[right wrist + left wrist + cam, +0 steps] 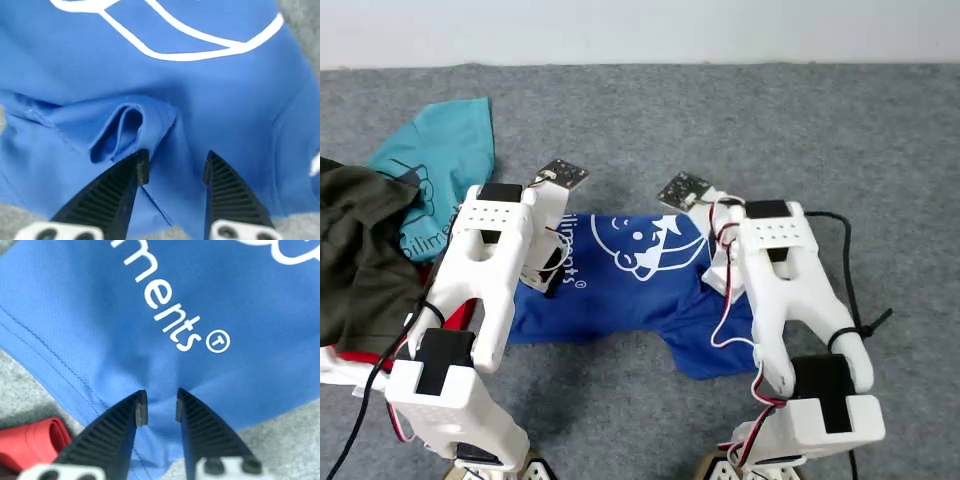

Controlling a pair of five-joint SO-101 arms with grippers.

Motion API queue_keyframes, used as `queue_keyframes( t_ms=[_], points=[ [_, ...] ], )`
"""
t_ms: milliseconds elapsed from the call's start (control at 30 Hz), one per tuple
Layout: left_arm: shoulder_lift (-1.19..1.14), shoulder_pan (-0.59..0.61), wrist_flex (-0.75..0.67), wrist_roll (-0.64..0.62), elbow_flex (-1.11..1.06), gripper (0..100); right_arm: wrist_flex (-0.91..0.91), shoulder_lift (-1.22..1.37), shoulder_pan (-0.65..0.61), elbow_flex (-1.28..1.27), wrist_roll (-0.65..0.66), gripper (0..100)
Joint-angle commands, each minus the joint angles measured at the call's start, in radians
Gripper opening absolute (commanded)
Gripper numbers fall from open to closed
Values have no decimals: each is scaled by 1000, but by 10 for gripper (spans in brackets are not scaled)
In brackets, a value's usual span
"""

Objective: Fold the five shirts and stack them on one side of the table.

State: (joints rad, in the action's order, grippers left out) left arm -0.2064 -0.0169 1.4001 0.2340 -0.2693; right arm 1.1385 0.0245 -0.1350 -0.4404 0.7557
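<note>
A blue shirt (630, 290) with white print lies crumpled flat at the table's middle. My left gripper (548, 275) is down on its left edge. In the left wrist view its jaws (160, 409) stand narrowly open, tips pressed on the blue shirt (100, 315), with creases running into the gap. My right gripper (720, 275) is down on the shirt's right part. In the right wrist view it (175, 167) is open over the blue shirt (200, 85), with a raised fold (120, 132) just beside one fingertip.
A pile of loose shirts sits at the left edge: a teal shirt (440, 160), a dark olive one (360, 250), a red one (30, 442) and a bit of white (335, 365). Grey carpet-like table (770, 130) stretches behind and to the right.
</note>
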Motion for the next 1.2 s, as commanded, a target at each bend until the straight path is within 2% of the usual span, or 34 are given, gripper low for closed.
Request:
queue_keyframes(
  t_ms=[0,167,400,633,833,1100,1167],
  points=[
    [8,-8,5,-5,2,108,-31,-58,-18,-15,-14,191],
    [8,-8,2,-5,-5,108,21,-104,-22,-2,-34,190],
    [8,-8,-2,-5,-25,108,-39,-113,-27,-17,-38,190],
    [8,-8,-2,-5,-27,108,64,-124,-68,-15,-41,188],
    [8,-8,0,-5,-27,108,77,-124,-71,-20,-41,125],
    [8,-8,2,-5,-28,108,131,-124,-68,-31,-43,126],
    [8,-8,2,-5,-28,108,148,-124,-71,-28,-81,126]
  ],
)
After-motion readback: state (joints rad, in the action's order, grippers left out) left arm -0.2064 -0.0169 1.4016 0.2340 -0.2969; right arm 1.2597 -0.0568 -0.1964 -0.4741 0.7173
